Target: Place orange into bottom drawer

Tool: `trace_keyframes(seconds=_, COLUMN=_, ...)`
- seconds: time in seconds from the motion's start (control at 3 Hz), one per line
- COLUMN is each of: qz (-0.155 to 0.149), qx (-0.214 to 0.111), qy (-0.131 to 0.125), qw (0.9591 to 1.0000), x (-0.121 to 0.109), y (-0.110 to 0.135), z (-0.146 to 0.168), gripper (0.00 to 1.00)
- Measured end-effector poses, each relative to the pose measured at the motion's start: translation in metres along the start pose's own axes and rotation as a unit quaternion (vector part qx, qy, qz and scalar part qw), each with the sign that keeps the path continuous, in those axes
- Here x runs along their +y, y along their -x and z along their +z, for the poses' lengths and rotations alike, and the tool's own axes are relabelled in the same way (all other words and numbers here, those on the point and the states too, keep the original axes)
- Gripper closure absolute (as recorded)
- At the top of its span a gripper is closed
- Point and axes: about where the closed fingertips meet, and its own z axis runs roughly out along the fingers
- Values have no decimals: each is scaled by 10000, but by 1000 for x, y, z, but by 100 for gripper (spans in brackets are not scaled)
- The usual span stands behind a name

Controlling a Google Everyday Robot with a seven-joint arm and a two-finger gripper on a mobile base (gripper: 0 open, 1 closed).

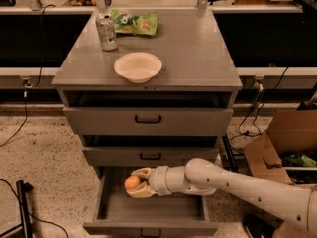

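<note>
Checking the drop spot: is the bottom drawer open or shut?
Open: the bottom drawer is pulled out, its grey floor showing. The gripper, holding the orange, hangs over its back part.

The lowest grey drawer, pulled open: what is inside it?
Inside the lowest grey drawer, the beige gripper holds the small round orange above the bare floor. Nothing else shows; the floor under gripper and white arm is covered.

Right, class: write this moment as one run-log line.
pincer: shut on orange | position: low over the open bottom drawer | orange: held, not yet released
</note>
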Motion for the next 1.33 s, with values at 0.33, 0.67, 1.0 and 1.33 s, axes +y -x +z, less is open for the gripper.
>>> trace_keyframes(seconds=0.33, qz=-94, qx=114, qy=172, qw=9997, x=-11, y=-25, z=32, gripper=100)
trace_keyframes(seconds=0.67, qz=-368, qx=371, qy=726, qw=9960, x=-17, y=-105, z=84, gripper=100)
trace_keyframes(seconds=1.0, qz=-459, qx=421, qy=1094, qw=9920, x=-24, y=-176, z=115, gripper=100)
trace_keyframes(seconds=1.33, qz=-309, qx=430, qy=872, qw=9948, x=-42, y=-207, z=119, gripper=100)
